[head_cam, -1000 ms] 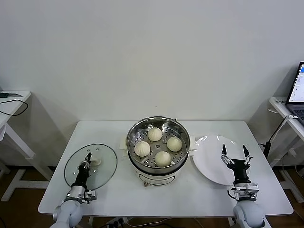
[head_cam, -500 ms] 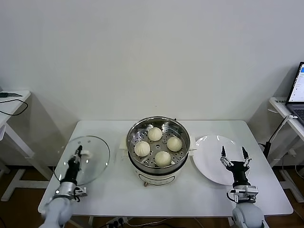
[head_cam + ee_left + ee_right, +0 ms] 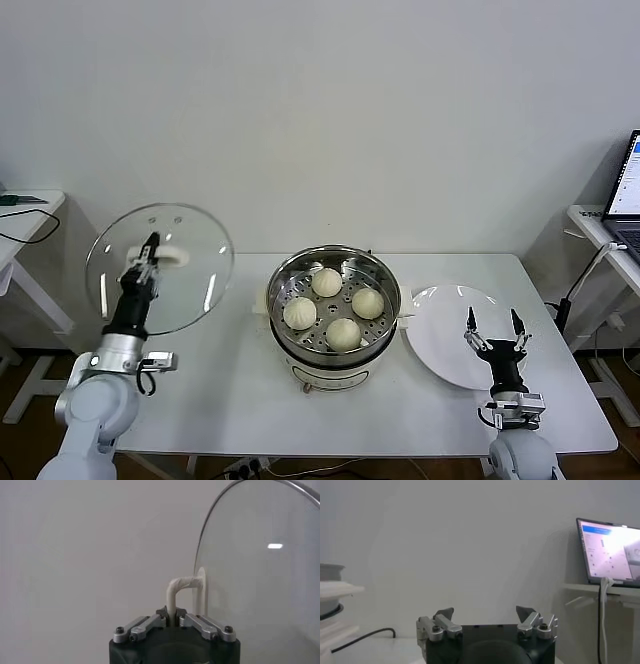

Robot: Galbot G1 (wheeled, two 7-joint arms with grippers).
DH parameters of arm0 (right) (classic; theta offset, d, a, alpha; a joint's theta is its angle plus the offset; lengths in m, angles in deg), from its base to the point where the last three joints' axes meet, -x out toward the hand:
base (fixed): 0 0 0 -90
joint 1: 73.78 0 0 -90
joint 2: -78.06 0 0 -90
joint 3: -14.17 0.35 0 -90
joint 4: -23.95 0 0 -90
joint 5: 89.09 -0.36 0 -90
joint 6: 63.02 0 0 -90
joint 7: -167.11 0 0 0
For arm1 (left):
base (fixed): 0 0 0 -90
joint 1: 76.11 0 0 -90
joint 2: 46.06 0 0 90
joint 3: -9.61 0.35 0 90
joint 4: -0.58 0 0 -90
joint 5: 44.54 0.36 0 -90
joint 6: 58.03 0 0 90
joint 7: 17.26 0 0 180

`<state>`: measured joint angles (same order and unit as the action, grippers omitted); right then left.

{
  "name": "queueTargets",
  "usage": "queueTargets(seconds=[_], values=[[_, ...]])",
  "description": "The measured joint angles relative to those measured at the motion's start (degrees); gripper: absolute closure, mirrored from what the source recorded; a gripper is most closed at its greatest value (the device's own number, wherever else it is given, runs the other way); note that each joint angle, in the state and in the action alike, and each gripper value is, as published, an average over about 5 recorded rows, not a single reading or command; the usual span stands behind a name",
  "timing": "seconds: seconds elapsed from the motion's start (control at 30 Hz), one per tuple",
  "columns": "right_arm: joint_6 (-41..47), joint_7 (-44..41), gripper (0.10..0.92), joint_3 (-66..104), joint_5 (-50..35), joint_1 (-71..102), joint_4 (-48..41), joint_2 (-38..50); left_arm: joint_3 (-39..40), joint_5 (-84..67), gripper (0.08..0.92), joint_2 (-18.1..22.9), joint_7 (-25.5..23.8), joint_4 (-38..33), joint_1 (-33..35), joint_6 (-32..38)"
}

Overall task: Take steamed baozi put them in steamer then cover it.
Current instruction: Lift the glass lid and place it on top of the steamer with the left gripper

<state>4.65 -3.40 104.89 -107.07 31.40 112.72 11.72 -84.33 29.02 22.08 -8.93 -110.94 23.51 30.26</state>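
The steamer [image 3: 333, 345] stands at the table's middle, a shiny steel pot on a white base. Several cream-white baozi [image 3: 343, 333] lie on its perforated tray. My left gripper [image 3: 150, 253] is shut on the white handle [image 3: 176, 592] of the cover [image 3: 190, 268], a clear glass lid with a metal rim. It holds the lid up on edge, well above the table, left of the steamer. In the left wrist view the lid [image 3: 260, 565] fills the right side. My right gripper [image 3: 493, 330] is open and empty over the near edge of the white plate [image 3: 445, 350].
A side table [image 3: 25, 215] with a cable stands at the far left. A laptop [image 3: 625, 200] sits on a stand at the far right and also shows in the right wrist view [image 3: 610, 552]. The table's front edge [image 3: 350, 440] lies near both arms.
My left gripper has lifted the cover off the table and raised it high, tilting it onto its edge. The right arm has stayed in place.
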Motion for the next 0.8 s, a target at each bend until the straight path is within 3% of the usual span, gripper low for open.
queueTargets(seconds=[0.2,0.4,0.8], values=[[0.2,-0.1,0.203,0.1,0.5,-0.1,-0.2,-0.3,9.3,-2.4,0.807,0.6,-5.8,-6.9,-1.9,-6.7],[0.2,-0.2,0.203,0.3,0.9,-0.2,-0.7,-0.9,20.2,-1.9,0.807,3.3,-11.6,-9.4,-4.6,-14.2],[-0.6,-0.8,0.203,0.8,1.5,-0.1,-2.2,-2.1,33.4,4.0,0.807,11.3,-18.7,-2.3,-11.0,-24.0]])
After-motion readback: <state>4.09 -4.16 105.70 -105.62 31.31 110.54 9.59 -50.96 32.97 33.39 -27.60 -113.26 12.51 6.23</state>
